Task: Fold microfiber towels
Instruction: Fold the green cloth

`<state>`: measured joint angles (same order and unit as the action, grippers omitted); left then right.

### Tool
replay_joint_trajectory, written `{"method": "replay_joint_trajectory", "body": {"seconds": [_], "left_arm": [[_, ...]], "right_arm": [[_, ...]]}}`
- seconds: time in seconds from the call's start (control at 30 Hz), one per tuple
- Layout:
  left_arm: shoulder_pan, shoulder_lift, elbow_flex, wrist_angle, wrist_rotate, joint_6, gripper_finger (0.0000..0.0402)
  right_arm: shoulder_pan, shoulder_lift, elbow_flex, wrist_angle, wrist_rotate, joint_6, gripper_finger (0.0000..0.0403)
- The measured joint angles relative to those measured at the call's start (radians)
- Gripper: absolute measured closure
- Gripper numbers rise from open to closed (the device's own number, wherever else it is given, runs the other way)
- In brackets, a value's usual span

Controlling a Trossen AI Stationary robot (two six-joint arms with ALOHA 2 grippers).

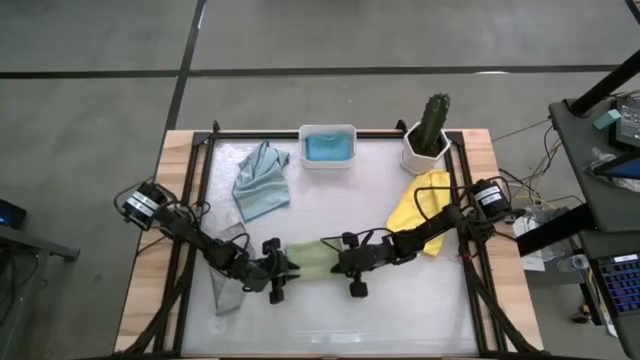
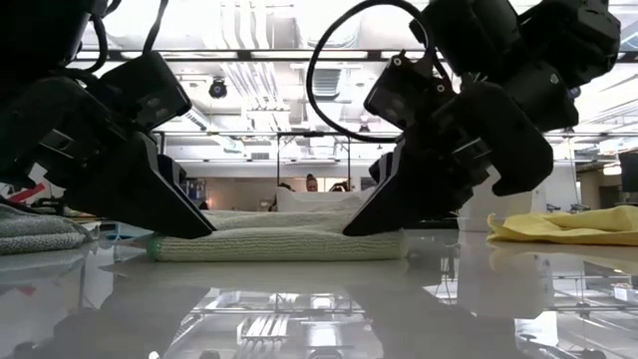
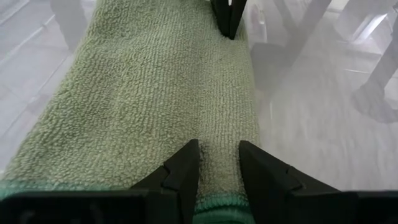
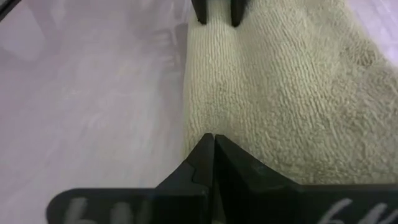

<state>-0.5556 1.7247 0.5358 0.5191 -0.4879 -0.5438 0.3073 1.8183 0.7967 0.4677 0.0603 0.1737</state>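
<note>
- Glossy white tabletop [image 1: 380,220] fills your high view; take the sage green towel [image 1: 310,256] as your landmark, lying folded in a flat strip near the table's front middle.
- Left of it, a grey towel [image 1: 226,290] lies under the left arm, and a pale blue-grey towel [image 1: 260,180] sits crumpled farther back.
- Your left gripper [image 3: 219,163] rests on the green towel's left end, fingers [image 3: 184,163] parted a little, with the towel's hemmed edge between them.
- Behind the green towel, a white tub [image 1: 328,146] holds a bright blue towel [image 1: 328,148].
- Your right gripper [image 4: 214,149] sits at the green towel's right end, fingers pressed together, tips down on the cloth.
- Right of the landmark, a yellow towel [image 1: 420,195] lies bunched under the right arm, with a potted cactus [image 1: 431,130] behind it.
</note>
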Motion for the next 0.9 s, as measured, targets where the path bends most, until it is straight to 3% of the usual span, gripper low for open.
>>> {"method": "replay_joint_trajectory", "body": {"seconds": [0.27,0.5,0.73,0.9], "left_arm": [[0.0,-0.032,0.0,-0.024,0.007,0.01,0.0299],[0.0,-0.129,-0.002,-0.024,0.016,0.107,0.0299],[0.028,-0.215,-0.003,-0.025,-0.026,0.26,0.0299],[0.093,-0.216,-0.006,-0.114,-0.048,0.262,0.0299]], "right_arm": [[0.0,-0.036,-0.001,-0.033,-0.036,0.017,0.0394],[0.0,-0.14,-0.004,-0.071,-0.036,0.002,0.0394],[-0.022,-0.187,-0.003,-0.069,0.156,-0.062,0.0394],[-0.061,-0.145,-0.002,-0.041,0.252,-0.062,0.0394]]}}
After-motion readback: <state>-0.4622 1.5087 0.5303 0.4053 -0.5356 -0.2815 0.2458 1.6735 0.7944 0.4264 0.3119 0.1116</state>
